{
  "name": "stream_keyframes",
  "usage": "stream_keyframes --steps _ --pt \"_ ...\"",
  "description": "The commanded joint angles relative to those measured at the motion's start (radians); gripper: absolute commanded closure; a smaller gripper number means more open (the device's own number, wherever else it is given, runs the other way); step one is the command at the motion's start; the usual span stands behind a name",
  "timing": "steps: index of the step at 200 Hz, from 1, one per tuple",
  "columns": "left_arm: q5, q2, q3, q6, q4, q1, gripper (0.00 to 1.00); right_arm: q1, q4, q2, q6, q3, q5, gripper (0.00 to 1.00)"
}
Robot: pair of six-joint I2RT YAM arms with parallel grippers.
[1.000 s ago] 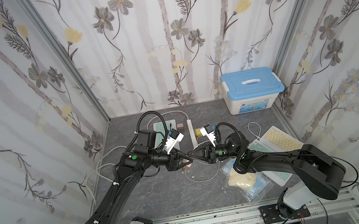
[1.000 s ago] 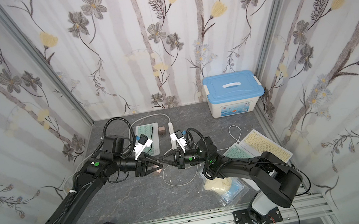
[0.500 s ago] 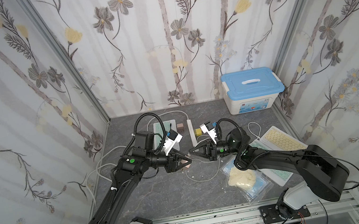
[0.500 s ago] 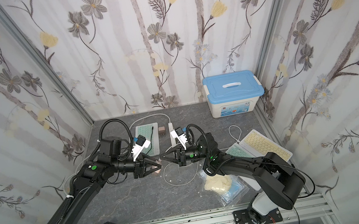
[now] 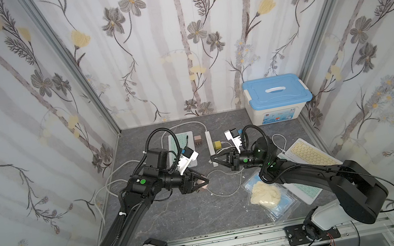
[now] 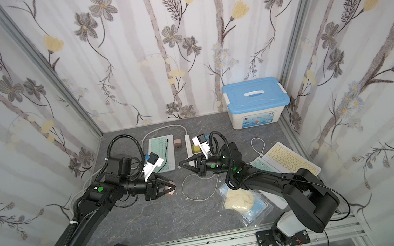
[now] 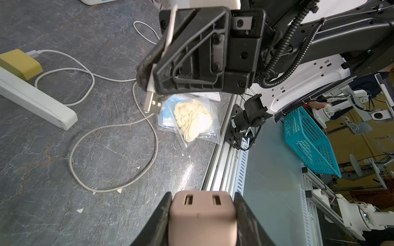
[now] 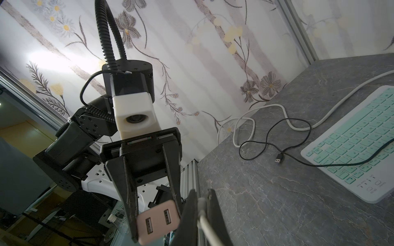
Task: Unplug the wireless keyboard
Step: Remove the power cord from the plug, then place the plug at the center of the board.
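Note:
My left gripper (image 5: 202,183) (image 7: 202,194) is shut on a pink two-port USB charger block (image 7: 202,215) (image 8: 157,222), held above the table. Facing it a short gap away, my right gripper (image 5: 211,158) (image 8: 201,196) is shut on the plug end of a white cable (image 8: 201,204). The bare metal USB plug (image 7: 151,104) sticks out of the jaws, free of the charger. The cable hangs into a loop on the table (image 5: 224,181); its far end cannot be traced. A mint keyboard (image 5: 180,145) (image 8: 351,144) lies at the back left, a yellow keyboard (image 5: 311,155) at the right.
A white power strip (image 5: 209,140) with a yellow charger (image 5: 217,143) lies between the arms. A second brownish block (image 5: 197,140) sits beside the mint keyboard, a loose black cable (image 8: 277,136) across it. Bagged gloves (image 5: 264,194) lie front right, a blue-lidded box (image 5: 277,98) back right.
The two grippers met a second ago with the plug at the charger. They have drawn apart, the left one barely moving and the right one going toward the back and slightly right, and the plug is out.

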Motion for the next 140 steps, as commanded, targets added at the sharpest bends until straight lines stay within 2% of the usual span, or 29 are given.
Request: stream_keyframes --steps 1,36,140 --pt "0.022 0.004 -0.002 0.017 0.017 0.006 1.0 -0.018 0.04 -0.005 0.013 0.004 0.009 1.0" --pt "0.022 0.008 -0.004 0.015 0.015 0.009 1.0 -0.053 0.037 -0.054 0.013 0.001 0.014 1.0" --pt "0.022 0.027 0.0 0.017 0.014 0.012 1.0 -0.125 0.042 -0.077 0.028 -0.046 0.035 1.0"
